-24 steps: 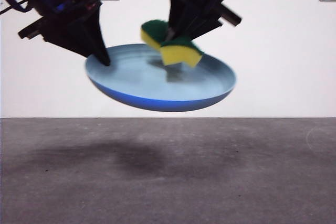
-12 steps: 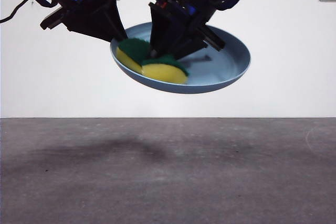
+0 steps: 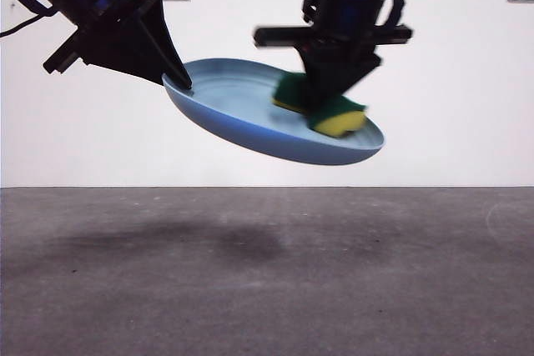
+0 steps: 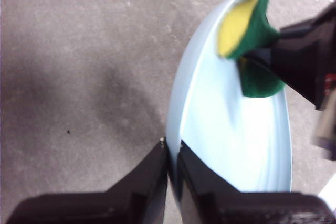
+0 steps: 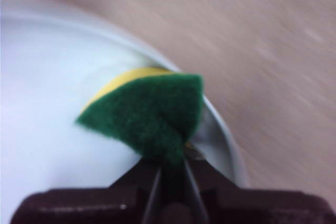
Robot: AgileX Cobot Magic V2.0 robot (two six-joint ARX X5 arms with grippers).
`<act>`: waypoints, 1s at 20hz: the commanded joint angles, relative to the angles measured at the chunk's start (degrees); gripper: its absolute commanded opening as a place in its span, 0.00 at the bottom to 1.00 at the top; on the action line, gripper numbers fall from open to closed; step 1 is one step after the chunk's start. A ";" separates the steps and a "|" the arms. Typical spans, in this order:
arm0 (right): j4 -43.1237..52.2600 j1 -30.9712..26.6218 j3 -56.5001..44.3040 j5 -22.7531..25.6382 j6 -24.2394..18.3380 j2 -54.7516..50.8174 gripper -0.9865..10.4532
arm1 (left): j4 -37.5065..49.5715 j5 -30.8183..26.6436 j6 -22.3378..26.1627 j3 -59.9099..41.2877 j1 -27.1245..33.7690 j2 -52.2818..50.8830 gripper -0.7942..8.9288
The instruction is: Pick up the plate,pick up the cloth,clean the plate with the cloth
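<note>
Scrubbing mid-air: left pincer (image 4: 169,153) is clamping the plate (image 3: 250,114) by its rim on the left, jaws pinched narrow on the edge, holding it well above the table (image 3: 267,273) and tilting it down to the right, likely to open the inner face to the other arm. Right pincer (image 5: 170,169) is gripping the cloth (image 3: 321,106) by its green layer, squeezing it folded, and pressing the yellow side onto the plate's inside near the right rim. Cleaning looks underway; the thin rim grip could slip under pressure.
</note>
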 commanded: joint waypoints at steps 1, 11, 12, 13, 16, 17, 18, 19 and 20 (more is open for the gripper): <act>2.23 0.26 -0.35 -14.97 -0.02 1.01 0.08 | 3.56 7.10 1.44 0.09 -0.57 -0.46 0.07; -19.61 0.44 -0.35 6.91 -2.56 0.98 0.08 | 5.42 11.58 -0.44 0.09 4.07 -0.46 0.07; -17.92 0.44 -0.35 13.60 -2.38 0.98 0.08 | 4.68 12.22 -0.44 0.09 4.07 -0.46 0.07; -14.97 0.44 -0.35 17.00 -2.38 0.98 0.08 | 4.00 12.72 -0.39 0.09 3.89 -0.46 0.07; -5.66 0.44 -0.35 15.23 -2.14 0.98 0.08 | 3.43 13.31 -0.20 0.09 3.21 -0.46 0.07; -2.89 0.44 -0.35 13.05 -1.86 0.98 0.08 | 3.41 13.27 -0.20 0.09 3.02 -0.46 0.07; 0.48 0.44 -0.35 8.37 -1.27 0.98 0.08 | 3.30 13.25 -0.17 0.09 2.99 -0.46 0.07; 2.89 0.46 -0.35 1.77 -0.79 0.98 0.08 | 3.23 13.07 -0.07 0.09 2.99 -0.46 0.07; 3.91 0.48 -0.35 -5.70 -0.50 0.98 0.08 | 3.26 12.87 0.07 0.09 3.02 -0.46 0.07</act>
